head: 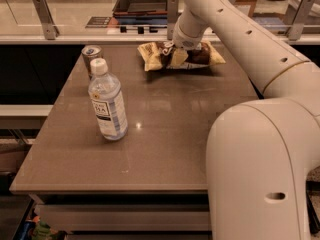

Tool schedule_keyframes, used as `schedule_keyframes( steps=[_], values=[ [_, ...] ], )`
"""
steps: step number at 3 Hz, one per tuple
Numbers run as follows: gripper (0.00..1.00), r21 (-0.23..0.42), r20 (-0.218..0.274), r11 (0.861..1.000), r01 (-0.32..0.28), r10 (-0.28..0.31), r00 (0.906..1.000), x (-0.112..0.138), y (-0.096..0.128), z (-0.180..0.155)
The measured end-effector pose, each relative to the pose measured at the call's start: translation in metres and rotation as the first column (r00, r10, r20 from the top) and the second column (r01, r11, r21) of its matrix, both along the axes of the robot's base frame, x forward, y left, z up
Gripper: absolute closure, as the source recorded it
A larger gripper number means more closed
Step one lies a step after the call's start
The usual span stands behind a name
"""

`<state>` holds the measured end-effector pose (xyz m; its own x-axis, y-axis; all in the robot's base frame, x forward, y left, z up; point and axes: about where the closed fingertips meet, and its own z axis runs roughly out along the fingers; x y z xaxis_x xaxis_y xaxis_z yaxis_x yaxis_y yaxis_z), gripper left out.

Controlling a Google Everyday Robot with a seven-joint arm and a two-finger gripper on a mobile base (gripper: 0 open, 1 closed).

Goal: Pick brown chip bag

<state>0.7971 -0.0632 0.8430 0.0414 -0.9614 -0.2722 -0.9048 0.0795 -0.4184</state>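
The brown chip bag (202,55) has a dark brown middle and pale yellow crimped ends. It is at the far side of the table (170,134), right of centre. My gripper (178,55) reaches down onto the bag's middle from above and is shut on it. One pale finger (178,58) shows across the front of the bag. The bag rests on the tabletop, with a shadow under it. The far side of the bag is hidden by the wrist.
A clear water bottle (107,104) with a white cap stands at the left middle of the table. A drink can (91,54) stands behind it at the far left. A counter with metal posts (44,16) and a dark tray (145,1) lies beyond the table. My arm's large body (260,169) fills the right foreground.
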Motion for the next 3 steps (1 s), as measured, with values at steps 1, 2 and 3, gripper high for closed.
schedule_keyframes(
  steps=[1, 2, 3],
  values=[
    [1.0, 0.0, -0.002, 1.0, -0.001, 0.001, 1.0, 0.0001, 0.0006, 0.0013],
    [1.0, 0.0, -0.002, 1.0, -0.001, 0.001, 1.0, 0.0001, 0.0006, 0.0014],
    [1.0, 0.0, -0.002, 1.0, -0.001, 0.001, 1.0, 0.0001, 0.0006, 0.0014]
  ],
)
